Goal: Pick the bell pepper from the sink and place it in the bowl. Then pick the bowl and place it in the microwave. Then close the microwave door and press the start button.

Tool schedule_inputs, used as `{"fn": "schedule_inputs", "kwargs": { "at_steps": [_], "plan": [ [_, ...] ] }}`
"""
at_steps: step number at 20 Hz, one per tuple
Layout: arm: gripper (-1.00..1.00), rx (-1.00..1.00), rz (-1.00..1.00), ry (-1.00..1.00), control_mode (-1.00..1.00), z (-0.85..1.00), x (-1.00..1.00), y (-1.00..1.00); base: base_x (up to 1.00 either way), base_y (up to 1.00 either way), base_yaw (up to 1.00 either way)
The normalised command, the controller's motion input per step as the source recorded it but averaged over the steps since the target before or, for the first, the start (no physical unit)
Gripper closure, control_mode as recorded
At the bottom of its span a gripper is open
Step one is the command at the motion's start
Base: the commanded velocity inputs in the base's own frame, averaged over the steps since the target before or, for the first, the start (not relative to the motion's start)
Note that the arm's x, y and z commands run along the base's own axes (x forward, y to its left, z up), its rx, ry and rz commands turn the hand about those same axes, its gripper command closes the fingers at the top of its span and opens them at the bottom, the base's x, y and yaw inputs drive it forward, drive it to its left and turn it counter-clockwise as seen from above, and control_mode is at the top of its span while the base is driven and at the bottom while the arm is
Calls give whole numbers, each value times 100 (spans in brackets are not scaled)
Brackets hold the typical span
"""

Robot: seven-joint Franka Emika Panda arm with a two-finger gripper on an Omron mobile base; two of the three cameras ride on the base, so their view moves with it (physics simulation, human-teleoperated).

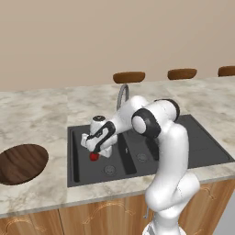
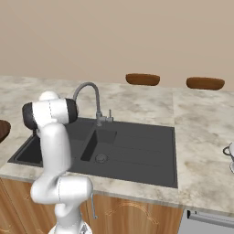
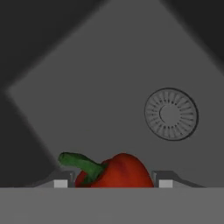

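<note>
- The step in hand is the first one: picking the bell pepper (image 3: 116,171) out of the sink (image 1: 202,151).
- The gripper (image 1: 95,153) is down inside the left basin, its fingertips (image 3: 61,180) standing on either side of the pepper.
- In the hand view the jaws are spread with the pepper between them; the tips sit right at its sides, but I cannot tell whether they press on it yet.
- The pepper shows against the dark basin floor, near the round steel drain (image 3: 171,114) yet apart from it.
- It is small, glossy and red, with a curved green stem pointing off to one side; from the left base view only a red patch shows under the hand.
- Judging from this, the next move calls for the jaws to have a firm hold of the pepper and lift it clear of the basin wall.
- The wooden bowl (image 1: 20,163) waits on the marble counter (image 1: 41,110), left of the sink and well apart from it.
- The smooth rounded skin could slip if the pinch is off centre.
</note>
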Motion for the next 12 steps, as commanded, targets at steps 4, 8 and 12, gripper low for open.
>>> {"fn": "schedule_inputs", "kwargs": {
  "at_steps": [4, 8, 12],
  "plan": [
    [100, 0, 4, -15, -100, 100, -48, 0, 0, 0, 0],
    [100, 0, 9, -18, -100, 100, -48, 0, 0, 0, 0],
    [100, 0, 11, -18, -100, 100, -48, 0, 0, 0, 0]
  ]
}}
